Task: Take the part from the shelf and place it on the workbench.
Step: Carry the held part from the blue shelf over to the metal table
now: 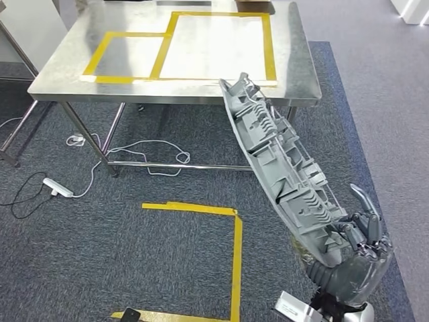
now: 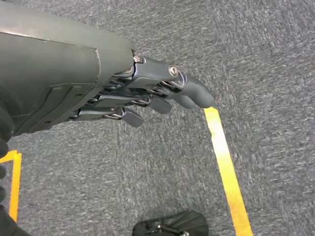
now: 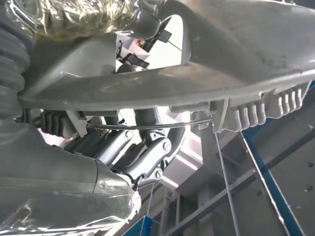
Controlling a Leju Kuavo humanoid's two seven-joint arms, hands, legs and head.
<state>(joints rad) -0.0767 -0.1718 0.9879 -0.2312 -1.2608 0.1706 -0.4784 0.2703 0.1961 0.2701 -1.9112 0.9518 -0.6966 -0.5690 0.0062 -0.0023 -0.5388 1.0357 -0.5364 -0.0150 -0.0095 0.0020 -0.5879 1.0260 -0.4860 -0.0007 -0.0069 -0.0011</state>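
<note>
Part [image 1: 283, 168] in R hand [image 1: 362, 251]; workbench [image 1: 60, 67] ahead

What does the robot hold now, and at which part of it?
The right hand grips the long grey ribbed plastic part at its lower end; the left hand holds nothing.

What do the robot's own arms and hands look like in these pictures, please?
The right hand is dark grey, with jointed metal-look fingers and a black ribbed cuff at the wrist; below it the arm has a silver segment. In the right wrist view some clear crinkled plastic wrap lies over the grey cover. The left hand has a smooth grey cover, dark linked fingers with visible screws and rounded grey tips.
</note>
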